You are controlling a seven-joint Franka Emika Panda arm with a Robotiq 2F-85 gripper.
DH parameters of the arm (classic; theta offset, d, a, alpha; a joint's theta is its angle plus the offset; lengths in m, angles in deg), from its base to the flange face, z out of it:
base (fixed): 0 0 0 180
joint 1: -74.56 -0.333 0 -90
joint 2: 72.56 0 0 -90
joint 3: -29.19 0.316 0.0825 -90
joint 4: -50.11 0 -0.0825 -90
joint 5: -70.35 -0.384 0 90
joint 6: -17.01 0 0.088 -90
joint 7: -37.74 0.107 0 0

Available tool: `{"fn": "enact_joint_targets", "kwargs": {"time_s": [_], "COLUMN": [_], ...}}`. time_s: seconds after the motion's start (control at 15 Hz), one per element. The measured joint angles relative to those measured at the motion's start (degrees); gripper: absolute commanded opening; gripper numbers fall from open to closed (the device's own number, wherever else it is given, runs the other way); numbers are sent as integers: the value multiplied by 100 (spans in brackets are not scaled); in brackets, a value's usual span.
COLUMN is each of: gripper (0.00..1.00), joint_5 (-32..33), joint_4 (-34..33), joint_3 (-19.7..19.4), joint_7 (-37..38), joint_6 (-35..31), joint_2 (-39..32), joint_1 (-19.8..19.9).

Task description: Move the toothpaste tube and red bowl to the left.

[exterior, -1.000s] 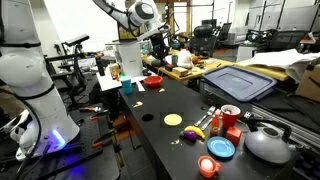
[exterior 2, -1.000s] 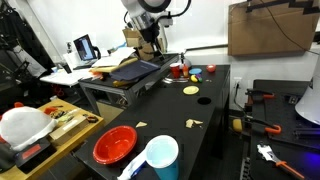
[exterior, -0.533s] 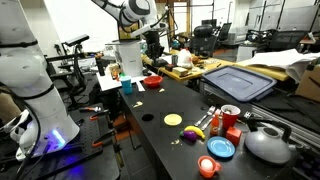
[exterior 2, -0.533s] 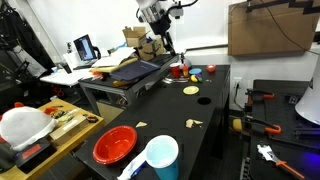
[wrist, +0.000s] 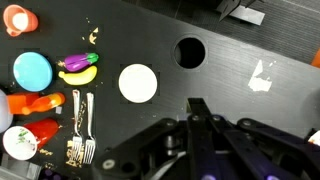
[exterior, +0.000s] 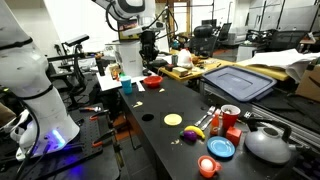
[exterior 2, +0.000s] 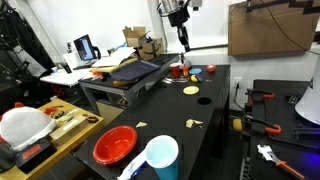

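The red bowl (exterior: 152, 82) (exterior 2: 115, 143) sits at one end of the black table (exterior: 170, 100), next to a light blue cup (exterior 2: 160, 155). A white strip (exterior 2: 128, 169) at the bottom edge beside the cup may be the toothpaste tube; too little shows to tell. My gripper (exterior: 148, 52) (exterior 2: 184, 40) hangs high over the table, shut and empty. In the wrist view its fingertips (wrist: 199, 104) meet above bare tabletop, and neither bowl nor tube appears there.
A pale yellow disc (wrist: 138, 83), a round hole (wrist: 189, 52) and a paper scrap (wrist: 262, 75) lie below me. At the table's other end are a blue plate (wrist: 32, 70), an orange bottle (wrist: 18, 18), a toy banana (wrist: 78, 72), forks (wrist: 82, 125), red cups (exterior: 231, 115) and a kettle (exterior: 265, 143).
The arm has swung mainly across the table, toward the side where its base stands. The gripper stayed shut and empty. Nothing on the table moved.
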Motion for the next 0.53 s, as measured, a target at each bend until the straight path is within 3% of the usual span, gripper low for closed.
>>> {"fn": "enact_joint_targets", "kwargs": {"time_s": [0.13, 0.2, 0.33, 0.53], "gripper": [34, 16, 31, 34], "joint_5": [-199, -226, -223, -223], "joint_4": [405, 608, 715, 668], "joint_3": [-221, -326, -379, -306], "joint_7": [-419, -593, -647, -633], "joint_6": [-231, -324, -342, -343], "joint_2": [357, 537, 653, 557], "joint_1": [131, 186, 229, 210]}}
